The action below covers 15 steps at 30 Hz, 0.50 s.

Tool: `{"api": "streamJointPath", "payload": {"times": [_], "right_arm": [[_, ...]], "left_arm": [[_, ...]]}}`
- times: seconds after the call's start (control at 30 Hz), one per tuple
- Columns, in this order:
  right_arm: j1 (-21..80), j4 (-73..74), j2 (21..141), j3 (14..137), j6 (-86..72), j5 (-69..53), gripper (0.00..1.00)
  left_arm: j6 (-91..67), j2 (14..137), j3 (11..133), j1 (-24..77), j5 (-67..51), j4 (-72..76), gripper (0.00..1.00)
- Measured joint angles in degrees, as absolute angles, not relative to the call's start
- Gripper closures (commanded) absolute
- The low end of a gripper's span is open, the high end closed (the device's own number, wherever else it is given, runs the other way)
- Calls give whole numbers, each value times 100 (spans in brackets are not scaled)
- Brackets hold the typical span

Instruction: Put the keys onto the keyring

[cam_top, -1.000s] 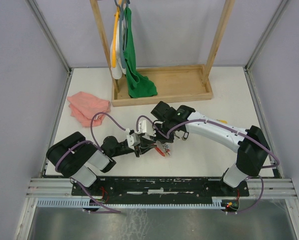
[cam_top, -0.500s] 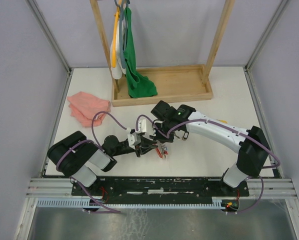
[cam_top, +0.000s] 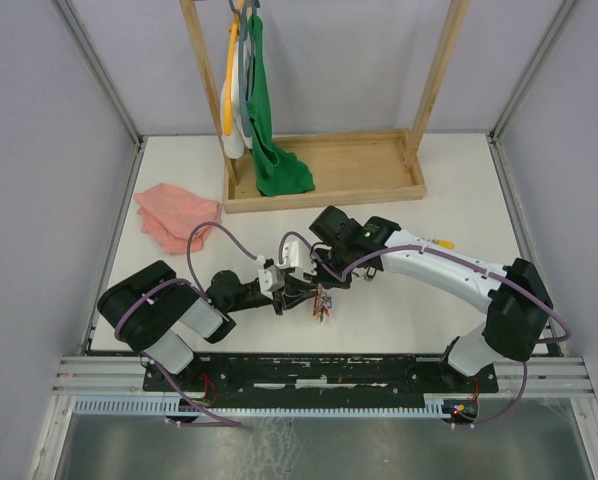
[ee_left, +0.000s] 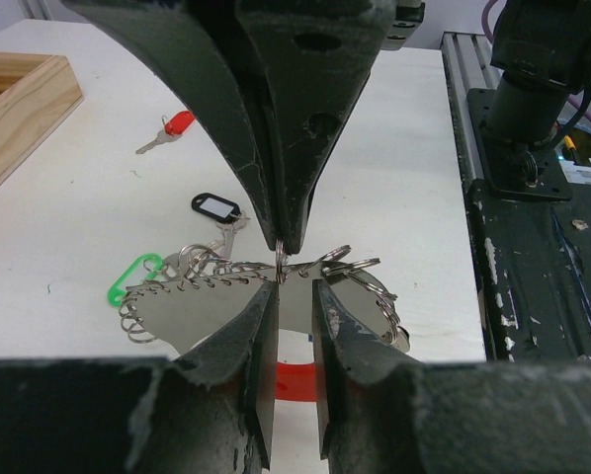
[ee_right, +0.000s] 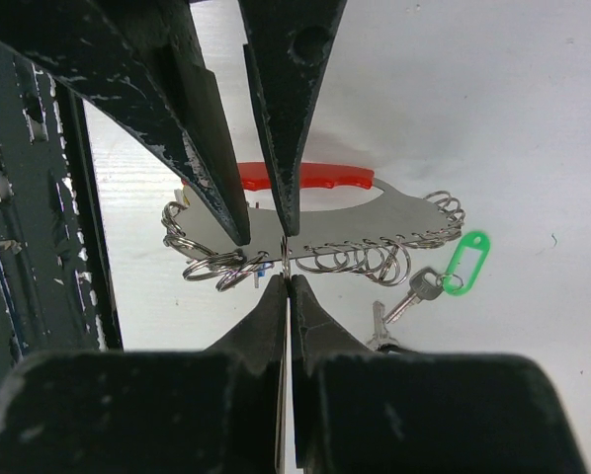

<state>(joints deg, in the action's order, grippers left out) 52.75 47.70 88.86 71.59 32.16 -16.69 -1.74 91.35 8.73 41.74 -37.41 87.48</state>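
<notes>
The keyring (ee_left: 216, 308) is a flat grey plate with a red handle (ee_right: 310, 176) and many wire split rings along its edge; from above it lies between the two arms (cam_top: 322, 305). My left gripper (ee_left: 295, 288) stands over the plate, its jaws a narrow gap apart with plate and red handle showing through and nothing between them. My right gripper (ee_right: 288, 281) is shut on one split ring (ee_right: 288, 259) at the plate's edge. Keys with a green tag (ee_left: 132, 277) and a black tag (ee_left: 214, 205) lie by the rings. A red-tagged key (ee_left: 177, 123) lies apart.
A wooden rack base (cam_top: 324, 190) with a hanging green cloth (cam_top: 279, 170) stands at the back. A pink cloth (cam_top: 174, 215) lies back left. A small yellow tag (cam_top: 441, 241) lies behind the right arm. The metal rail (cam_top: 319, 372) runs along the near edge.
The keyring and both gripper tips have stayed in about the same place. The right arm's elbow has swung a little right. The left jaws narrowed slightly.
</notes>
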Motion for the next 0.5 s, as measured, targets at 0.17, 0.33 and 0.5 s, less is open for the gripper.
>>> {"api": "streamJointPath", "payload": {"times": [0.17,0.33,0.5], "right_arm": [[5271,4545,8792,6991,3216,-1721,99],[5253,4377,8746,6877,3218,-1798,99],[5253,4311,8685,6814,3240,-1848,99]], "left_arm": [[-174,9135,873,4178,-3701,8764,73],[-172,9135,873,4187,-3660,8766,75],[-176,9135,891,4187,-3653,8779,85]]}}
